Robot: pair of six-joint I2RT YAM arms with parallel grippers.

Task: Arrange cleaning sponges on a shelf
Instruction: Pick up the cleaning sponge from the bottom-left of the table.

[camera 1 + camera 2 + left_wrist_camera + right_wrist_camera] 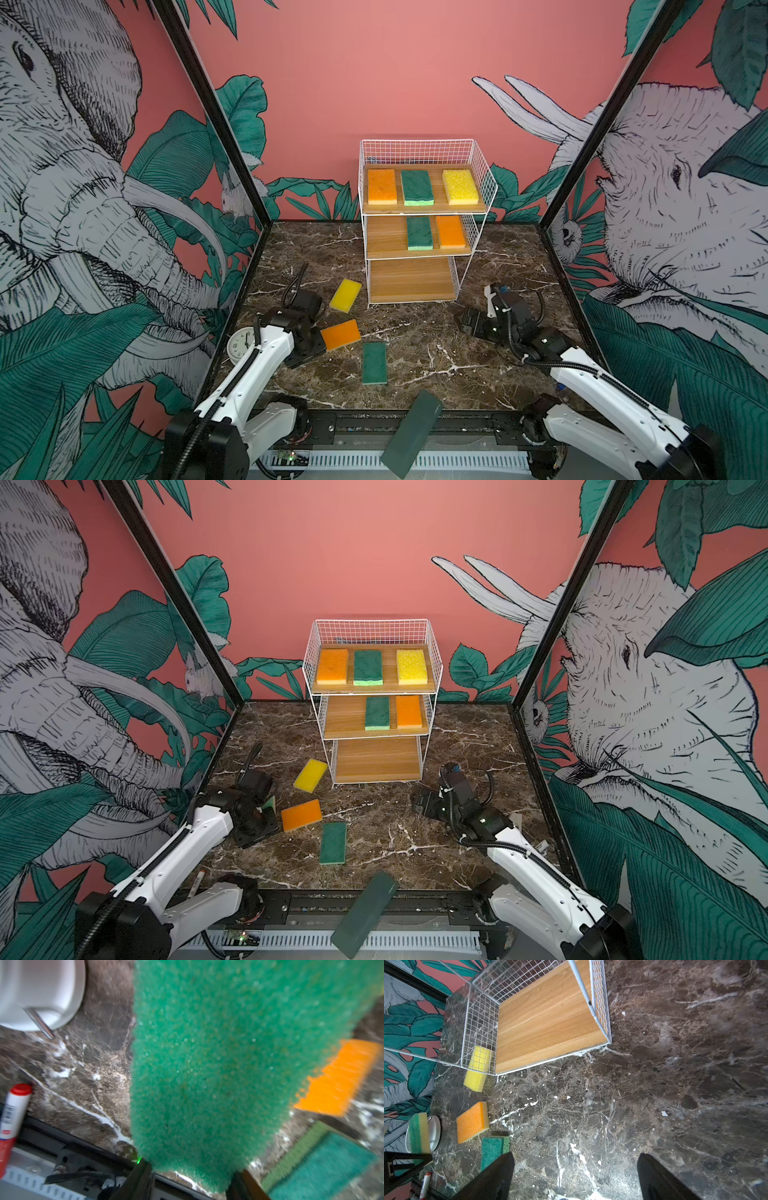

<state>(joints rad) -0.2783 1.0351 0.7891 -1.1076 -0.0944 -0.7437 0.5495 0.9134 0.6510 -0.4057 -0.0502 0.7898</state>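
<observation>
Gripped in the left tool (pixel 191 1176) is a green-topped sponge (pixel 207 1064), its scouring face filling the left wrist view and its lower end seated between the two black fingers (pixel 137 1180); a yellow foam edge of it (pixel 420 1132) is seen from the right wrist view, standing on edge just in front of a white clock (pixel 242 344). The shelf (pixel 419 220) lies ahead and toward the right of this tool, well apart from it, so the left arm is judged the nearer carrier only because the sponge is already held. The sponge's long axis runs out from the fingers, roughly upright, and it would need laying flat before release.

Three sponges are seen on the top board and two on the middle board, whose left part (pixel 384 235) is bare; the bottom board (pixel 409 280) is empty. On the dark marbled bench (pixel 436 353) a yellow sponge (pixel 345 295), an orange sponge (pixel 340 334) and a green sponge (pixel 374 363) are left loose between tool and shelf. The right tool (pixel 575 1178) is held with its jaws wide apart over bare bench, empty, just beside the shelf's lower right corner. A long dark green slab (pixel 411 434) rests at the near edge.
</observation>
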